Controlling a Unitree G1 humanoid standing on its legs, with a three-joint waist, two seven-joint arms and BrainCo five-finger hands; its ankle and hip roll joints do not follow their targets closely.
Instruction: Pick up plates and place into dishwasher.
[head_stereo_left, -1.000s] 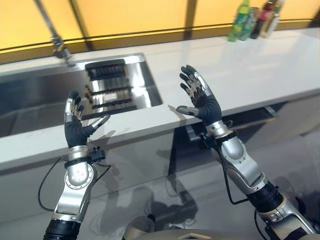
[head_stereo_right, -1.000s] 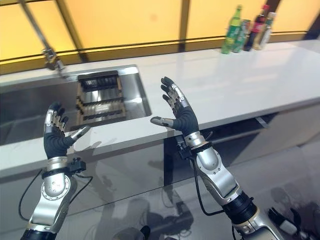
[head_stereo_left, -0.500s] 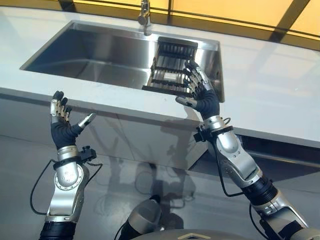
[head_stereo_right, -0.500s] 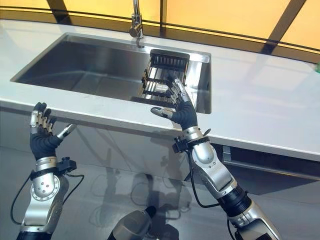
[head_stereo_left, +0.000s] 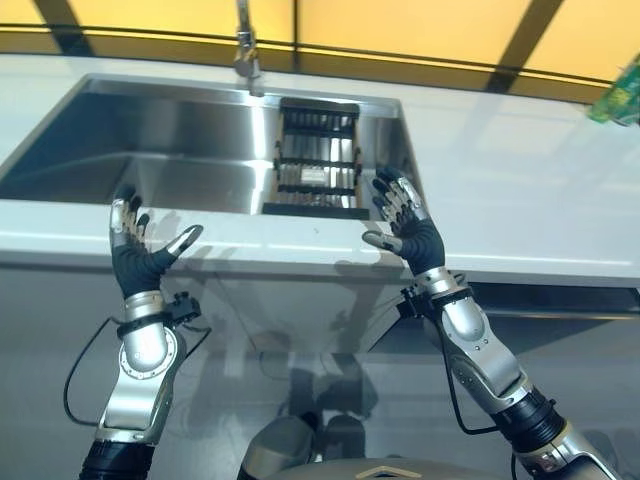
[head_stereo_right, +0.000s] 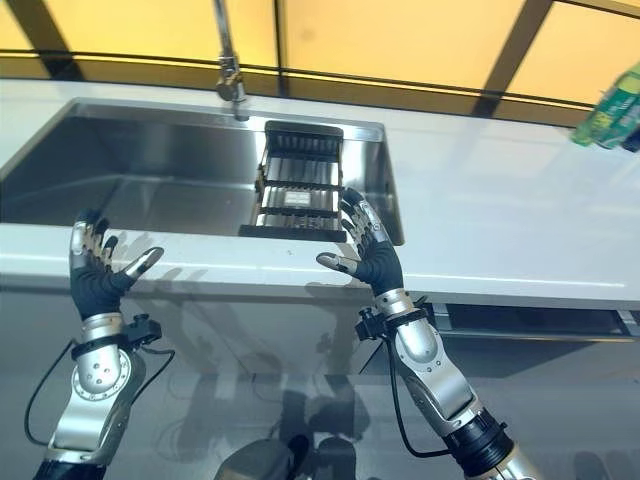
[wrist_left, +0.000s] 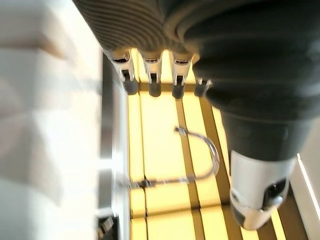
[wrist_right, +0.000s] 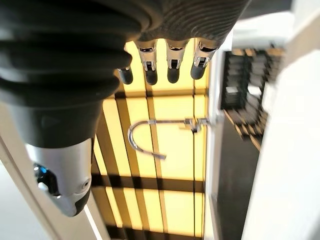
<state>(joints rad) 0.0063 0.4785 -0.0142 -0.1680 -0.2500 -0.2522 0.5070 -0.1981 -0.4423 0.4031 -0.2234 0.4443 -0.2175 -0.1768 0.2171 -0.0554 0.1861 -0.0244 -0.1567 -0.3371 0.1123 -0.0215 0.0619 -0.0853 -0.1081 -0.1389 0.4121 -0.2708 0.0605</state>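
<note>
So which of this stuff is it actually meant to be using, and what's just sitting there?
For the job:
- left hand, open, holding nothing
- right hand, open, holding nothing
- no plates in sight

Just there:
- sink
- dark rack in the sink
- tap
- green bottle on the counter

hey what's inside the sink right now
A dark slatted rack sits at the right end of the sink, below the faucet. No plates visible; the basin floor under the rack is covered.

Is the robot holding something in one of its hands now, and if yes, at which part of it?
Nothing is held. The left hand and the right hand are both open and raised in front of the counter, empty.
</note>
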